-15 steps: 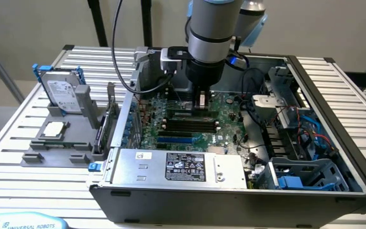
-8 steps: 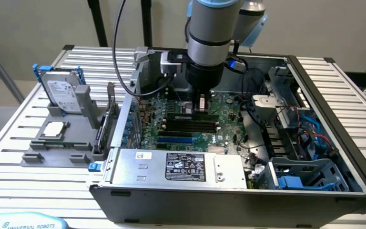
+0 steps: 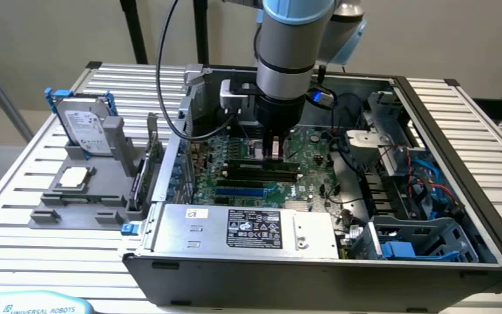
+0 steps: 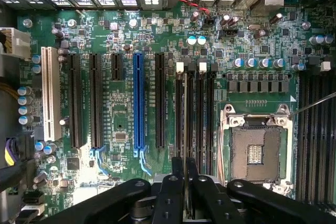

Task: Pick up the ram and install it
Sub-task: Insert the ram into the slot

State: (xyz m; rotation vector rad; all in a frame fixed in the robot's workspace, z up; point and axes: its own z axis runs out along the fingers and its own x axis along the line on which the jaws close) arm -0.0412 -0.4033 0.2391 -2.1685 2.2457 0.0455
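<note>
1. An open computer case (image 3: 460, 163) lies on its side on a slatted metal bench (image 3: 24, 216), with the green motherboard (image 3: 312, 154) facing up inside it.
2. A robot arm (image 3: 290, 39) reaches straight down into the case. Its gripper (image 3: 274, 147) is low over the black memory slots (image 3: 264, 171) near the middle of the board.
3. In the wrist view the gripper (image 4: 185, 165) has its jaws drawn in close on the ram (image 4: 185, 114). The ram is seen edge-on as a thin pale strip between them.
4. The ram runs lengthwise along one of the memory slots (image 4: 209, 108), in line with it. It lies between the black expansion slot (image 4: 159, 98) and the empty processor socket (image 4: 257, 150). Whether it is pressed into the slot or just above it cannot be told.
5. Small white latches (image 4: 202, 67) sit at the far end of the slot bank.
6. Further across the board in the wrist view are a blue expansion slot (image 4: 138, 98) and a white one (image 4: 50, 93).
7. In the exterior view a silver power supply (image 3: 251, 229) with a black label fills the near edge of the case.
8. Outside the case, at the exterior view's left, a grey holder (image 3: 76, 209) stands on the bench. A silver hard drive (image 3: 85, 124) with blue rails stands upright in it, and a square silver processor chip (image 3: 74, 175) lies flat on it, well apart from the gripper.
</note>
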